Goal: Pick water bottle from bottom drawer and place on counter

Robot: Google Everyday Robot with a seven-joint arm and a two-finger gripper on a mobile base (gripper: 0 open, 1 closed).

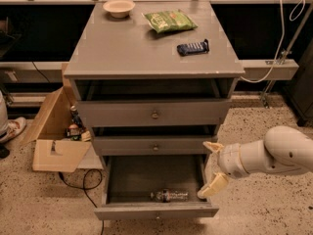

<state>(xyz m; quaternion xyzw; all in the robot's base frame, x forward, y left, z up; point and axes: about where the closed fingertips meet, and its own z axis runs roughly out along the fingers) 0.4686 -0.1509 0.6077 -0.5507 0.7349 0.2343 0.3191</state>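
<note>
The water bottle [168, 195] is lying on its side near the front wall of the bottom drawer [156, 212]. Our gripper [213, 166] is hovering at the drawer's right edge, fingers spread wide. We are judging it best to straddle the bottle's middle squarely.

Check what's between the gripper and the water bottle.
Camera view: between gripper and water bottle, only the right wall of the bottom drawer and bare drawer floor. Gripper hangs open outside that wall.
</note>
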